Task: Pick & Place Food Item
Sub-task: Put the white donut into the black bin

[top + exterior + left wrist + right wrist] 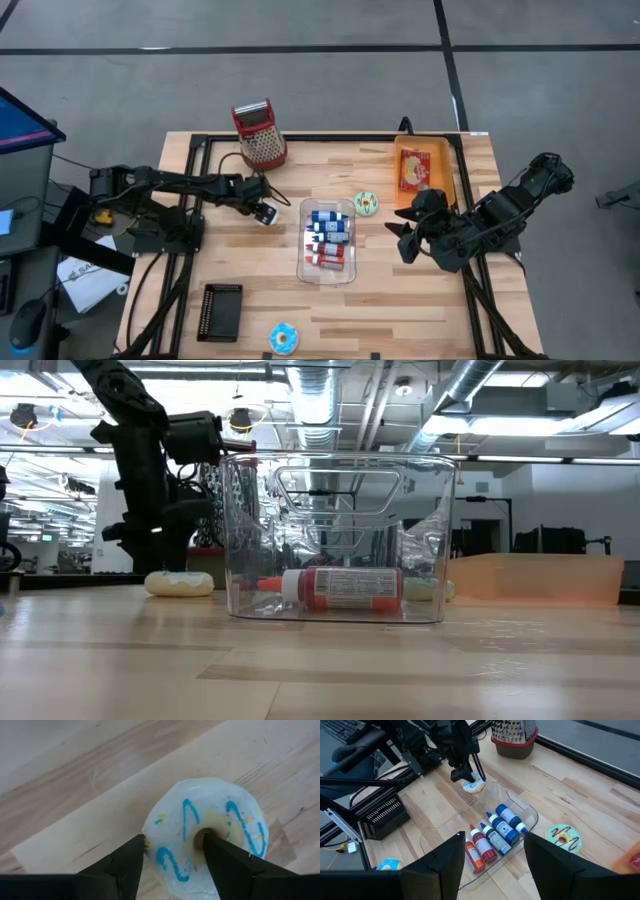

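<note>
I have the left hand (265,212) positioned left of centre in the high view, lowered over the white donut with blue icing (205,837). In the left wrist view its fingers (125,865) straddle one side of the ring: one outside the rim, the other at the centre hole. The fingers stand parted and have not clamped; the donut rests flat on the tabletop (400,310).

The right hand (405,236) waits at centre right of the high view, fingers parted and holding nothing.

Status, as I judge it: the pick is in its approach-to-grasp stage. Closing, lifting and placing all remain. The destination is not evident; candidates are the clear bin (328,241) of bottles at frame centre and the orange tray (425,170) at upper right.

Two further donuts lie untouched: a green one (366,204) just right of the bin, a blue one (284,337) at the bottom edge.
</note>
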Controlling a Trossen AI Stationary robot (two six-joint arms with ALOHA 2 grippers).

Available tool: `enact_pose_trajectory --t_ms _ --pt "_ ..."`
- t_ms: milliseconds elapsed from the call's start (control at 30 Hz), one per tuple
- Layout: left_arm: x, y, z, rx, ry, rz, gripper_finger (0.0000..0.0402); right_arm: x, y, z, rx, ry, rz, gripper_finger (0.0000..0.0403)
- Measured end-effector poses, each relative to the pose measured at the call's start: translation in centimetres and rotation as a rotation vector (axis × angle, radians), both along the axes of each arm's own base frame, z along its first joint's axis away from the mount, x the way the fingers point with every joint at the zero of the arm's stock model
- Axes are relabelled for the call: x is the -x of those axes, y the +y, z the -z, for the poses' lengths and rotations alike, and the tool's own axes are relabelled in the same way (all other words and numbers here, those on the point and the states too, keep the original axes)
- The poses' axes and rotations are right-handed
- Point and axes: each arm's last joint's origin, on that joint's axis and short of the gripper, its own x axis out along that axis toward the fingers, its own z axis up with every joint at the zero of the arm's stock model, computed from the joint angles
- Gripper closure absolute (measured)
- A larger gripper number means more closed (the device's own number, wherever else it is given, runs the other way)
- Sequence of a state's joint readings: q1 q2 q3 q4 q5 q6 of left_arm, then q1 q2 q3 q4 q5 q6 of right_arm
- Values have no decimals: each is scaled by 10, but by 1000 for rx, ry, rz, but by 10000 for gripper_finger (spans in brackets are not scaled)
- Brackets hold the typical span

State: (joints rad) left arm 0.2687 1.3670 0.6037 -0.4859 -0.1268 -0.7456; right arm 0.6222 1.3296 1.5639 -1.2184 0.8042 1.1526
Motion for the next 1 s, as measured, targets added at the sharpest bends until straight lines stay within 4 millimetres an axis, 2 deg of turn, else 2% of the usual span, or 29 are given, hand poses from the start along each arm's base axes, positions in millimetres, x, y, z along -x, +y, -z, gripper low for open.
enact_pose_trajectory --t_ms 300,433,567,833,1000 --pt "-2 2 -1 11 -33 -2 286 1 -1 1 7 13 -1 207" --pt "-4 0 -6 86 -108 34 292 1 -1 1 3 19 -6 207" --pt "-1 -7 -23 150 -211 48 286 1 -1 1 0 26 -10 207" --pt "24 -39 -65 326 -386 141 284 2 -1 2 6 37 -11 207" --pt "42 -68 -79 420 -401 278 284 3 -2 3 21 51 -14 207"
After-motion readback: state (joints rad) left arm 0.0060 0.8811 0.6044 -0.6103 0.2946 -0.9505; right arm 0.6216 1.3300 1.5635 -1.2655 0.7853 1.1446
